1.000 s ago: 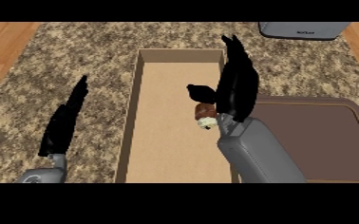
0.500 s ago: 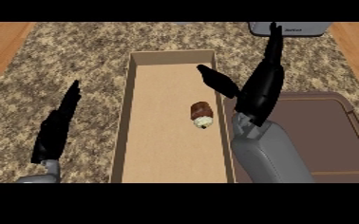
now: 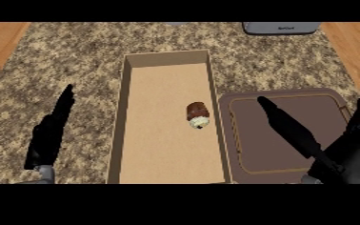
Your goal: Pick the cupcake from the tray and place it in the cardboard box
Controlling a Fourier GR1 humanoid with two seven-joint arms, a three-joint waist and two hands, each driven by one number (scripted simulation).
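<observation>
Inside cardboard box (image 3: 169, 119), near its right wall and about midway along its length: cupcake (image 3: 198, 115), lying on its side, brown base toward the far end, pale frosting toward the near end. Placement step judged complete, hence nothing held by either hand. Just right of box, toward bench's (image 3: 77, 52) near right corner: dark tray (image 3: 281, 162), bare. Over tray: right hand (image 3: 299, 136), fingers straight and apart from one another, gripping nothing, pointing toward far left. Near bench's left edge: left hand (image 3: 49, 133), at rest, fingers straight and together, holding nothing. At bench's far edge: grey appliance (image 3: 280, 27), partly cut off. Compared with half a second earlier: right hand withdrawn from box's right wall to above tray and lower in view; cupcake unmoved; left hand much as before.
</observation>
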